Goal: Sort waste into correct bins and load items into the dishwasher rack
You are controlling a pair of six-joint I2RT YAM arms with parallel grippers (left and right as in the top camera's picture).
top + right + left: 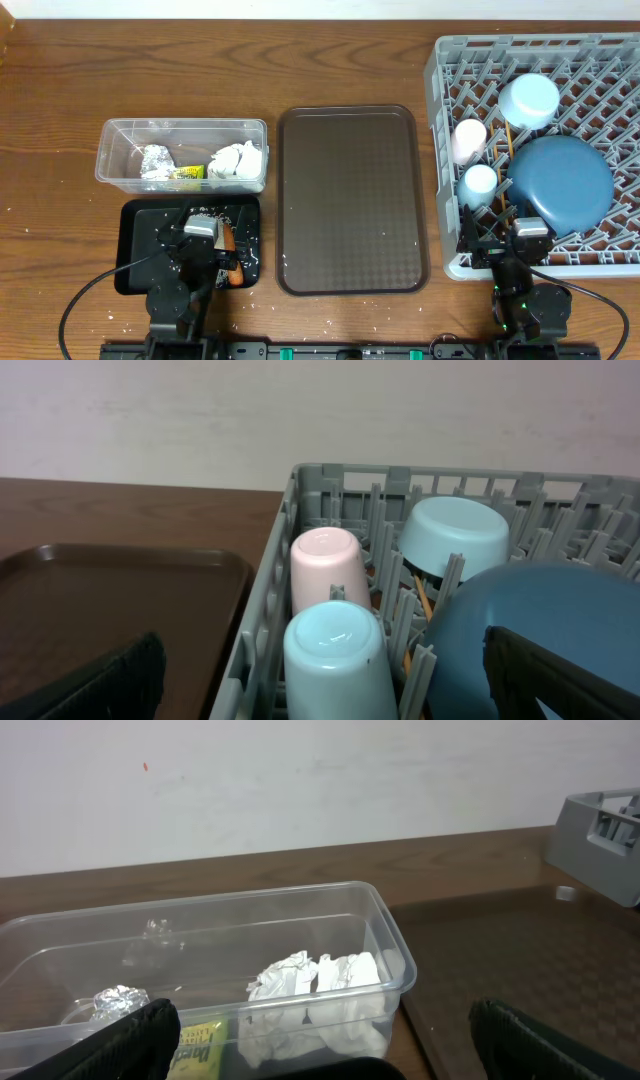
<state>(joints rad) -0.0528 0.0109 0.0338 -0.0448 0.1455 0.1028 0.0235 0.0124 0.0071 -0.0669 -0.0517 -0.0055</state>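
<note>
Your left gripper [325, 1020] and right gripper [325, 675] both gape wide, empty. Tissue [320, 990] in the tub [400, 970], carrot [229, 240] in the black tray [140, 250], plate [560, 180] in the rack [440, 60]. You'd just scan the table [60, 100] for stray rice before quitting.

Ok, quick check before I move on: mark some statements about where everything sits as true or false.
1. The crumpled tissue lies in the clear tub. True.
2. The carrot is in the clear tub. False: it lies in the black tray.
3. The pink cup and the light blue cup stand mouth-down in the rack. True.
4. The dark blue plate is not in the rack yet. False: it sits in the rack, beside the cups.
5. The left gripper and the right gripper are open and hold nothing. True.
</note>
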